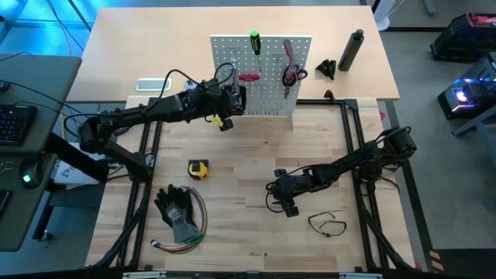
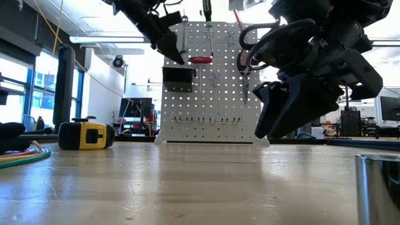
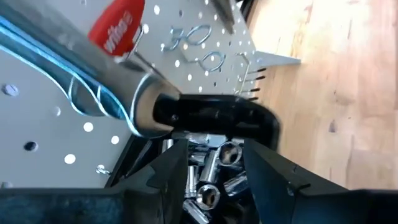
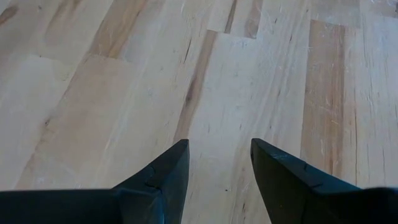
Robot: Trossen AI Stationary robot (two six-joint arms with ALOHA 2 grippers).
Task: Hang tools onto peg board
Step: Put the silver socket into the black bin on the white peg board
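Low right in the high view, the right gripper [image 1: 284, 203] rests near the table, fingers parted, empty. Farther up, the left gripper [image 1: 236, 99] lets go of a ratchet [image 3: 118, 81] at the peg board [image 1: 263, 58], upper centre.

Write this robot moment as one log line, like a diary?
left end effector: at peg board, over black bin | right end effector: open, empty, above table | tape measure: unhung
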